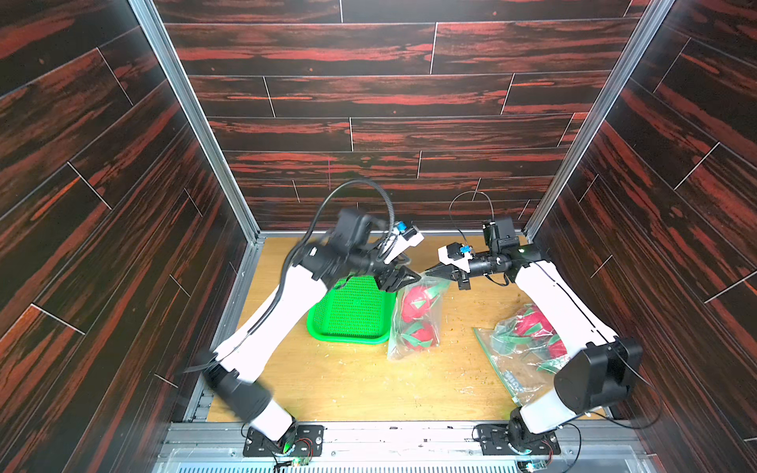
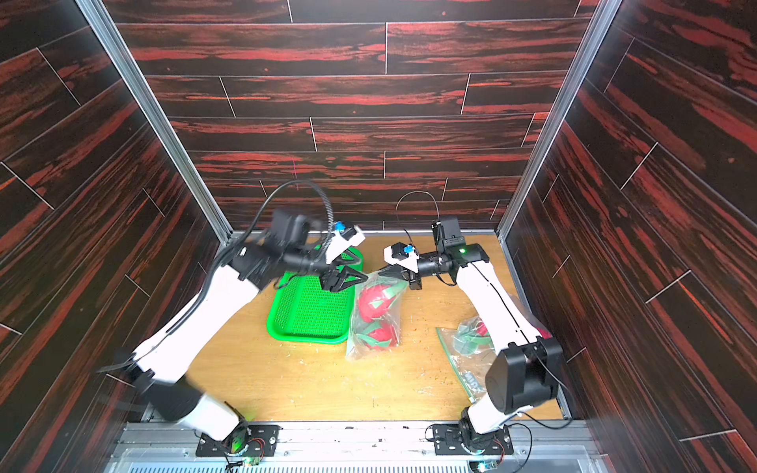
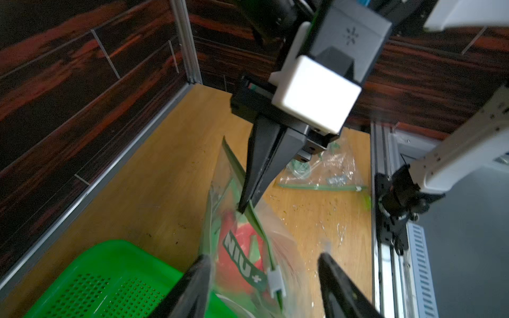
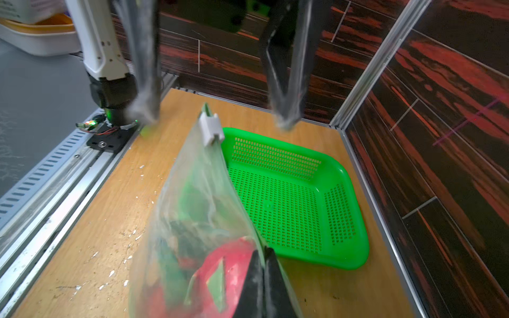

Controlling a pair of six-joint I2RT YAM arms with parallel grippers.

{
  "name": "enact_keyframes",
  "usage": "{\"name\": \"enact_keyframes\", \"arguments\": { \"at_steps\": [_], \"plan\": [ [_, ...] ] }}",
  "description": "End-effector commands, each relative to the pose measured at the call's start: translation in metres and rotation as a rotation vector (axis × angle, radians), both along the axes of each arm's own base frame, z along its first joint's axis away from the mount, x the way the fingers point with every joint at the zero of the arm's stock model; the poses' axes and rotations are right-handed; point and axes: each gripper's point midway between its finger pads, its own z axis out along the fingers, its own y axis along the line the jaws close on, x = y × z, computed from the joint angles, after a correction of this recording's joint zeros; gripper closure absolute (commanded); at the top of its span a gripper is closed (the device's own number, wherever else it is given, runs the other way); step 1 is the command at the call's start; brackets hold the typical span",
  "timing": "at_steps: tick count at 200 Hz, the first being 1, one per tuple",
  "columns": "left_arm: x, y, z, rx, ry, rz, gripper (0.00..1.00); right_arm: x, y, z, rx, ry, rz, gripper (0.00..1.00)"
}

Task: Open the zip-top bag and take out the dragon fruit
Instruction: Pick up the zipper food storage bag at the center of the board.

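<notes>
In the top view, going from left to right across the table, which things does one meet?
basket → middle bag, with two dragon fruits inside → right bag, partly under the right arm

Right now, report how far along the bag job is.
Done: nothing is out; two dragon fruit sit inside the middle bag, none in the green basket. In hand: the right end effector pinches that bag's zip strip, shut; the left end effector stands open astride the slider. Left: open it if still sealed, lift the fruit out, then the second bag.
</notes>
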Motion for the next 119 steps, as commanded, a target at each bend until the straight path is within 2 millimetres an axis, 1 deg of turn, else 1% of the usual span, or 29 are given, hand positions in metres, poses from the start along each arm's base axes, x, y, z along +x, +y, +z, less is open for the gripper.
{"name": "enact_keyframes", "arguments": {
  "at_steps": [1,7,15,25,33,46,72,85,96,108,119],
  "plan": [
    [0.032,0.008,0.046,-0.263,-0.141,0.196,0.23,0.0,0.001,0.036,0.045,-0.051,-0.02,1.0],
    [0.031,0.012,0.049,-0.284,-0.144,0.212,0.22,0.0,0.001,0.037,0.042,-0.048,-0.026,1.0],
    [0.032,0.014,0.045,-0.294,-0.127,0.231,0.22,-0.001,0.0,0.037,0.037,-0.049,-0.03,1.0],
    [0.029,0.012,0.04,-0.286,-0.102,0.214,0.22,-0.001,0.0,0.037,0.034,-0.056,-0.035,1.0],
    [0.026,0.01,0.033,-0.271,-0.062,0.198,0.22,-0.001,0.0,0.037,0.031,-0.054,-0.037,1.0],
    [0.03,0.011,0.023,-0.268,-0.028,0.218,0.22,-0.001,-0.001,0.037,0.023,-0.044,-0.049,1.0],
    [0.02,0.009,0.003,-0.28,-0.012,0.177,0.19,0.002,-0.002,0.038,0.011,-0.02,-0.076,1.0],
    [0.015,0.008,-0.003,-0.307,-0.012,0.157,0.18,0.002,-0.003,0.038,0.008,-0.015,-0.082,1.0],
    [0.012,0.008,-0.01,-0.298,-0.001,0.144,0.18,0.003,-0.003,0.038,0.005,-0.01,-0.091,1.0],
    [0.009,0.008,-0.018,-0.281,0.013,0.135,0.19,0.003,-0.003,0.039,0.003,-0.004,-0.093,1.0],
    [0.007,0.007,-0.024,-0.269,0.022,0.121,0.24,0.002,-0.004,0.039,0.002,0.004,-0.097,1.0]
  ]
}}
